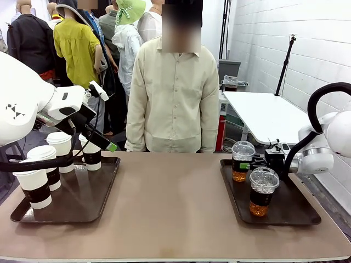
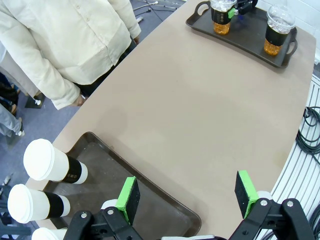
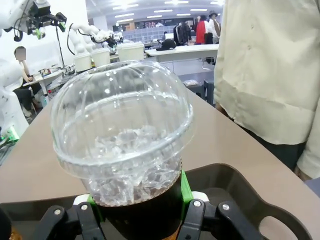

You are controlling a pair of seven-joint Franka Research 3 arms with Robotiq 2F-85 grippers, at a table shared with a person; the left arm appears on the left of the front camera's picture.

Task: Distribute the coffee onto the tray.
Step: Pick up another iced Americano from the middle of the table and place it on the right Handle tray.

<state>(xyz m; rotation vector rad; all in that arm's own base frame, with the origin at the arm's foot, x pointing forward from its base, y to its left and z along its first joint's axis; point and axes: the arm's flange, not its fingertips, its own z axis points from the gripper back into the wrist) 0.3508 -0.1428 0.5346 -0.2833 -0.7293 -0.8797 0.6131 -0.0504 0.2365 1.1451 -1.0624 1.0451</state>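
Partly hidden right claw [image 1: 262,158] behind cup [image 1: 242,161]

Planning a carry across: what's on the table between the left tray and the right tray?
Nothing: the front view shows bare tabletop between the left tray and the right tray; the left wrist view shows that stretch bare too.

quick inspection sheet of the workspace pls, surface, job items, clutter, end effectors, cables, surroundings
surface: tan table carrying left tray and right tray
job's things: four white lidded cups on left tray; two dome-lidded amber cups, one free, one gripped
clutter: nothing seen
end effectors: left end effector open above left tray; right end effector shut on the far dome-lidded cup
cables: black cables beside the table
surroundings: person in cream shirt at far side
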